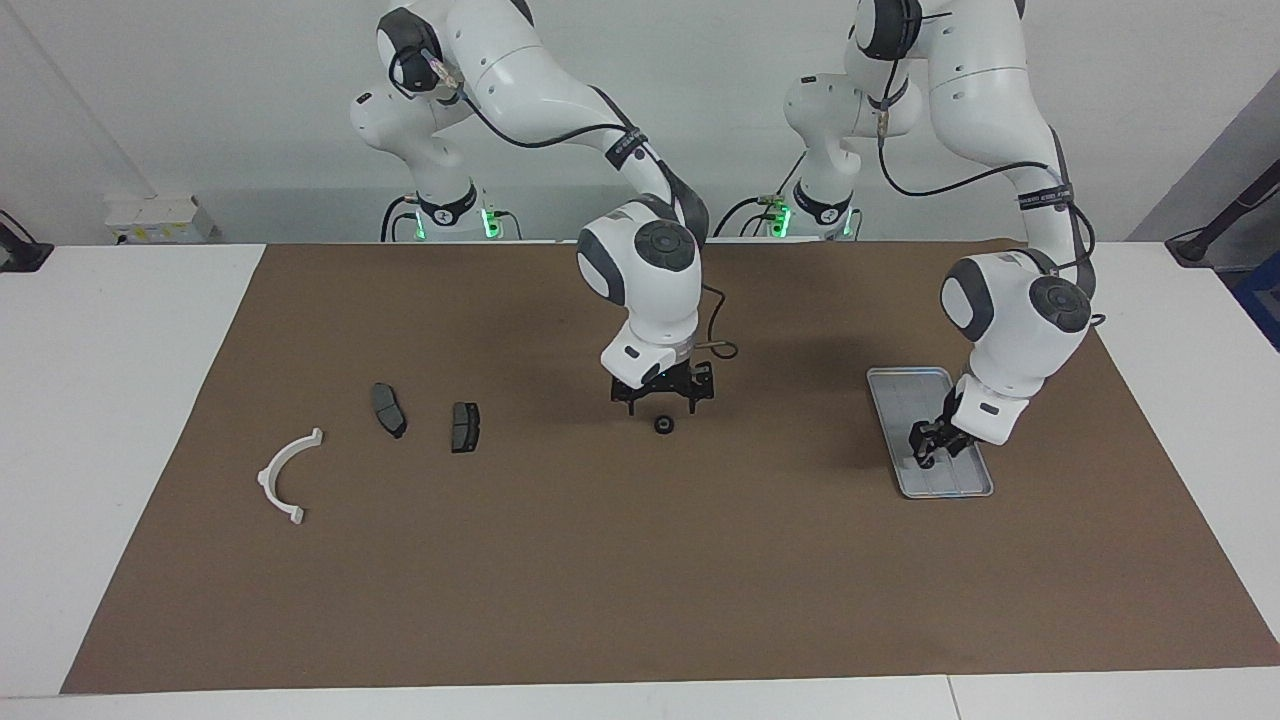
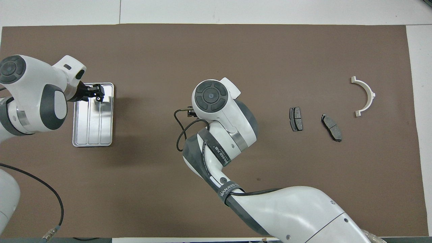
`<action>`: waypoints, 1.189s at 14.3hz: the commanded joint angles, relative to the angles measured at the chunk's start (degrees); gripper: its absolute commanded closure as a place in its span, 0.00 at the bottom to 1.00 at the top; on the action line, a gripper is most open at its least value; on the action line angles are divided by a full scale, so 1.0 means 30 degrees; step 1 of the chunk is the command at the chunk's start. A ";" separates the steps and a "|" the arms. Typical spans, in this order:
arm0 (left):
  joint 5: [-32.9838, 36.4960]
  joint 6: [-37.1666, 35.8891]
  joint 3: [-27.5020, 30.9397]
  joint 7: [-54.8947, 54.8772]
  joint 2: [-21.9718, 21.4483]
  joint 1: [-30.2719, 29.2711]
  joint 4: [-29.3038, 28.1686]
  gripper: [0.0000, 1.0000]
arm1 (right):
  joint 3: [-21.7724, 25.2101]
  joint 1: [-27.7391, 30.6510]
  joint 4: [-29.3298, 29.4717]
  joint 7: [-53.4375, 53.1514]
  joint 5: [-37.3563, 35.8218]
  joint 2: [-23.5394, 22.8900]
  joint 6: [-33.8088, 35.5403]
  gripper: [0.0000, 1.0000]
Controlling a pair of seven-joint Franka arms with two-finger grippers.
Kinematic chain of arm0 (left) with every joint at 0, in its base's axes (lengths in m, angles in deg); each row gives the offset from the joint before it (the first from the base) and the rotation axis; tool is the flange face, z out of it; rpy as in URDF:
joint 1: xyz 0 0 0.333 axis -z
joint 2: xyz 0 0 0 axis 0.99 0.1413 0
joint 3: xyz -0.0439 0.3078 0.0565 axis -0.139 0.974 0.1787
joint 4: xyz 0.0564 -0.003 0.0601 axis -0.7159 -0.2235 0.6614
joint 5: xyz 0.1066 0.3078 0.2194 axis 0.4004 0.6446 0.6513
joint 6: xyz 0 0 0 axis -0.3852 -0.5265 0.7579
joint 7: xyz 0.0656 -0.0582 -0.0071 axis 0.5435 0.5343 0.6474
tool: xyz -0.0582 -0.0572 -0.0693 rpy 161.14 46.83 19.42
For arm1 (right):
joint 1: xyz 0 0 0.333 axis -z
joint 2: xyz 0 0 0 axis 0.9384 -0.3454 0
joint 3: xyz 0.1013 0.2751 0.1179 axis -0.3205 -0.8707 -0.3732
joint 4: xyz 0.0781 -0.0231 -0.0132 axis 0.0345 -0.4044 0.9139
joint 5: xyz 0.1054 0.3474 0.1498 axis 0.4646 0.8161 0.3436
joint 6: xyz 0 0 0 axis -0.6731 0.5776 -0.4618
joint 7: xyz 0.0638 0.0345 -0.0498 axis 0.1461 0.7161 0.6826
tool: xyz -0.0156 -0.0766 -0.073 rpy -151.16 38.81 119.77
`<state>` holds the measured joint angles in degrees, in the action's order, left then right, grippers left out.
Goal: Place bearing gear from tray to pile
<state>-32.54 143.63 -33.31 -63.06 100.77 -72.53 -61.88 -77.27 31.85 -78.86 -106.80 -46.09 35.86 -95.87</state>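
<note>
The bearing gear (image 1: 663, 425), a small black ring, lies on the brown mat about midway between the tray and the pile. My right gripper (image 1: 663, 402) is open and hangs just above it, a finger on each side; in the overhead view the right hand hides the gear. The silver-grey tray (image 1: 900, 385) lies toward the left arm's end and also shows in the overhead view (image 2: 92, 128). My left gripper (image 1: 928, 455) is low over the tray (image 2: 98, 92). The pile is a white half-ring bracket (image 1: 285, 470) and two dark brake pads (image 1: 388, 410) (image 1: 465, 427).
The brown mat (image 1: 640, 580) covers most of the white table. In the overhead view the bracket (image 2: 366, 96) and the brake pads (image 2: 296, 118) (image 2: 331, 127) lie toward the right arm's end. A black cable loops beside the right wrist (image 2: 180, 131).
</note>
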 commanded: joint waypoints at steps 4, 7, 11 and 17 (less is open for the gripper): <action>-0.0367 0.0901 -0.0106 -0.0607 -0.0049 -0.0070 -0.0938 0.38 | 0.0026 0.0139 0.0428 -0.0233 -0.0180 -0.0476 -0.1026 0.00; -0.0367 0.0901 -0.0077 -0.0636 -0.0019 0.0018 -0.0967 0.39 | 0.0026 0.0080 0.0341 -0.0204 -0.0180 -0.0711 -0.1406 0.00; -0.0367 0.0901 -0.0077 -0.0637 0.0010 0.0077 -0.0967 0.41 | -0.0003 0.0169 -0.0243 -0.0029 -0.0121 -0.0682 -0.1408 0.00; -0.0367 0.1193 -0.0077 -0.0724 0.0156 -0.0011 -0.0938 0.45 | -0.0062 0.0052 -0.1037 0.0206 0.0172 -0.0389 -0.1349 0.00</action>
<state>-32.55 145.56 -33.71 -63.80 101.38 -72.48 -63.69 -77.12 31.93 -80.69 -106.79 -46.07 33.84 -99.04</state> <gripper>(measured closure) 0.396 0.000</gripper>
